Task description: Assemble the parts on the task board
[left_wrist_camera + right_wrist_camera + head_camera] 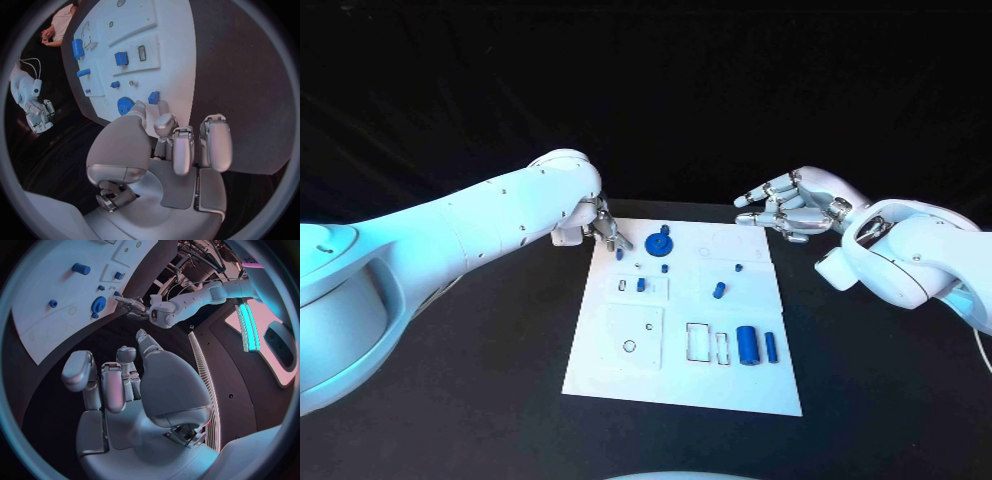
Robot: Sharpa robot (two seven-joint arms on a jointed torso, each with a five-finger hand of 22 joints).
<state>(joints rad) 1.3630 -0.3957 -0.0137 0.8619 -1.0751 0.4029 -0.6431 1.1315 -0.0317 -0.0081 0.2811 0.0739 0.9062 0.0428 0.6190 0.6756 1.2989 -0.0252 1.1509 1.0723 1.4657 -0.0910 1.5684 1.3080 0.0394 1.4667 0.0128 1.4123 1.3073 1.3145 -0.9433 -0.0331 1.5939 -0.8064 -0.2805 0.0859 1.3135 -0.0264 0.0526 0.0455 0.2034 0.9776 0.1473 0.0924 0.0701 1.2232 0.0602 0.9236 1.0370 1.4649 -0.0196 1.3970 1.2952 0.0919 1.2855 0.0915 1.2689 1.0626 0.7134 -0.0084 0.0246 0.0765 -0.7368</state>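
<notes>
In the head view the left hand (599,226) hovered, fingers loosely spread and empty, at the task board's (733,385) eleven o'clock corner, just beside the blue gear (659,243); the right hand (790,208), also spread and empty, hung off the one o'clock corner. In the left wrist view a small blue block (154,97) sat close beside the gear, so a careless reach would probably knock it. In the right wrist view the blue cylinder (80,268) lay well apart.

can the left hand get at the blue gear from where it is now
Probably yes. The left hand hangs at the board's far left corner, holding nothing, and the gear lies just beside its fingertips. But a small blue part lies right between the hand's thumb and fingertips, so it could get in the way.
</notes>
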